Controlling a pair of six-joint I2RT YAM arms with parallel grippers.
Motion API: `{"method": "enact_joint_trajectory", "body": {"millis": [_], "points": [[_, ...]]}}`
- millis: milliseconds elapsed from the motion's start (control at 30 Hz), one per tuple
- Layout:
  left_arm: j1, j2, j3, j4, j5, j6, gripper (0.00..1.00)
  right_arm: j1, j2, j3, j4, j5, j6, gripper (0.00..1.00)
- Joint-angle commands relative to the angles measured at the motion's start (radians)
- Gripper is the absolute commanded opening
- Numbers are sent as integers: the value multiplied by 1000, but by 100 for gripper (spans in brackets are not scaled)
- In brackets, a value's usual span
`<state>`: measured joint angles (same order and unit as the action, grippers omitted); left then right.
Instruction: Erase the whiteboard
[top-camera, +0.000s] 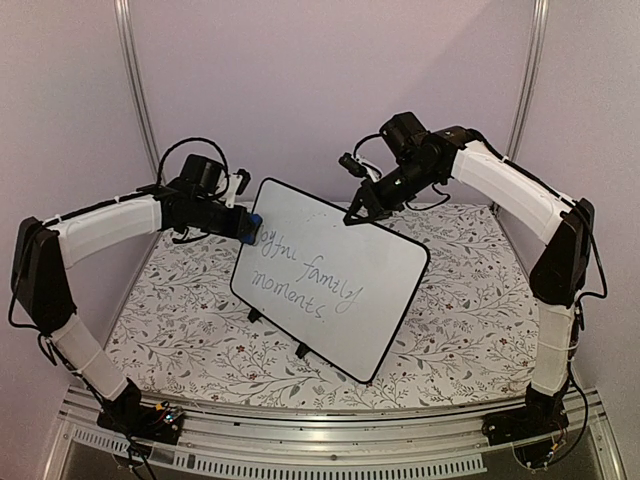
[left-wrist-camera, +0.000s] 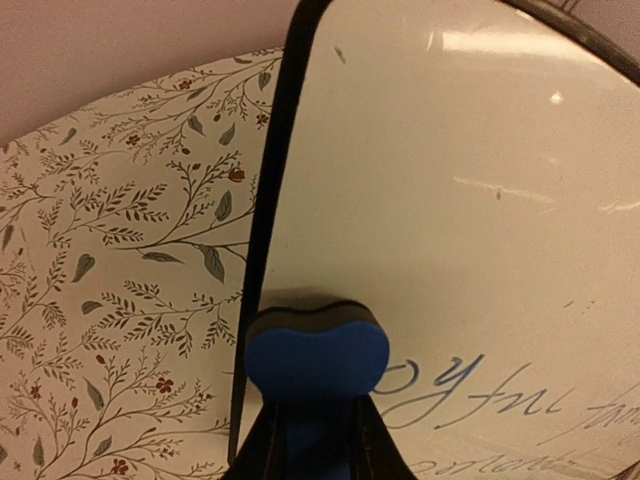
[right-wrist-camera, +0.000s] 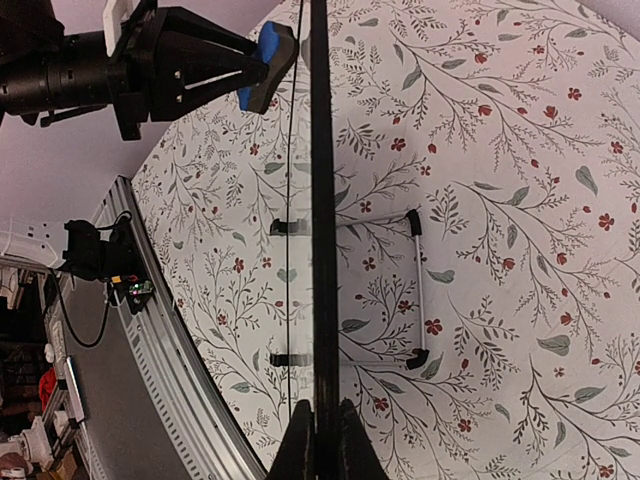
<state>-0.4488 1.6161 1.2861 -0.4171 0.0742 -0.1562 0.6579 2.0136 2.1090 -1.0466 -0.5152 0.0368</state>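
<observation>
A table covered with a white cloth (top-camera: 460, 300) printed with grey leafy sprigs and small red flowers fills the lower half of the top view, backed by plain pale walls. In the middle of that view the whiteboard (top-camera: 340, 265) stands on the cloth, tilted so its upper left corner is highest: a large glossy white rectangle with a thin black frame, rounded corners and small black feet (top-camera: 255, 315) along its lower edge. Two arms in white padded sleeves with black joints reach in from the left and right edges. The right gripper (right-wrist-camera: 321, 425) is closed on the board's top edge at centre frame, one dark finger on each side of the frame. The left gripper (top-camera: 248, 224) is clamped on an eraser (left-wrist-camera: 316, 360), a soft blue block with a dark felt face and a notched, rounded outline; it touches the board's upper left corner, just inside the frame. Looping blue handwriting (top-camera: 305, 275) reading "joyful family moments" runs across the board's lower left part.
</observation>
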Motion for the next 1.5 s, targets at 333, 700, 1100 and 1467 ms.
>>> {"method": "enact_joint_trajectory", "body": {"millis": [333,700,1100,1467], "points": [[-12,37,0,7,20,-28,0,14,41,-12,-26,72,-52,0],[-12,9,-125,81,48,-91,0,14,34,-21,-22,70,-53,0],[-9,-71,-284,124,9,-156,0,14,28,-27,-21,70,-54,0],[-8,-66,-200,141,38,-155,0,14,18,-42,-18,72,-54,0]]}}
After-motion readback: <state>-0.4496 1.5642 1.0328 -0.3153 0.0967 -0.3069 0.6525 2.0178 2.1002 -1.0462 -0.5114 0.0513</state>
